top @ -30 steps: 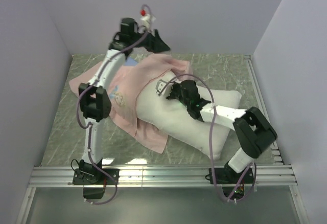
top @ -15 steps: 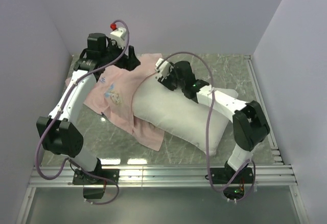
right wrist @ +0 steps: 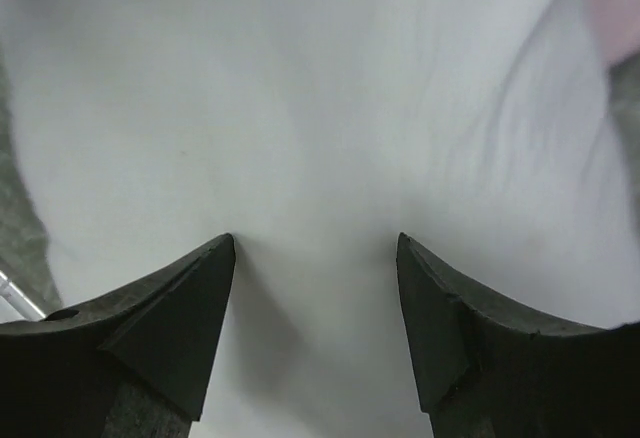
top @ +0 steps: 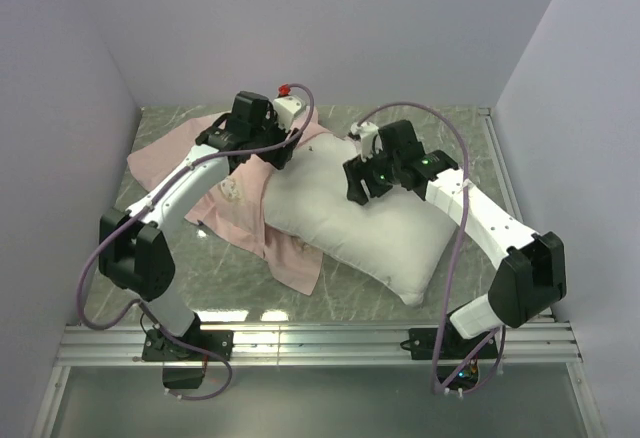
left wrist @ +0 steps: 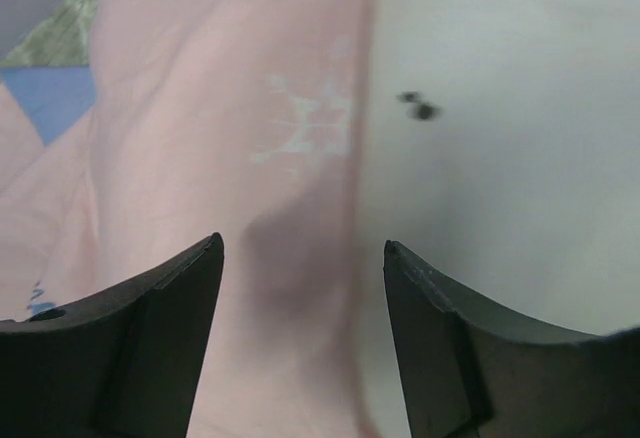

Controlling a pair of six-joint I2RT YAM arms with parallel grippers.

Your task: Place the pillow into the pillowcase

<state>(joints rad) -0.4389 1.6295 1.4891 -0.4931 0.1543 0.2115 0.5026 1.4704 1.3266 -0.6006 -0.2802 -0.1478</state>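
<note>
I see the plump white pillow (top: 350,228) lying slantwise on the bench (top: 450,133), its left end on or perhaps inside the rumpled pale pink pillowcase (top: 235,198). My left fingers (left wrist: 150,338) gape empty over that seam; right fingers (right wrist: 150,338), likewise spread, hang over the pillow's middle.

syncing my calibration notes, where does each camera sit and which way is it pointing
Top external: above and behind the bases, looking down at the table; both arms show.
Left wrist: on the left gripper, facing down where the pillowcase meets the pillow; two fingers show.
Right wrist: on the right gripper, facing down mostly at the pillow; two fingers show.
Shared: both wrist views see the pillow.
</note>
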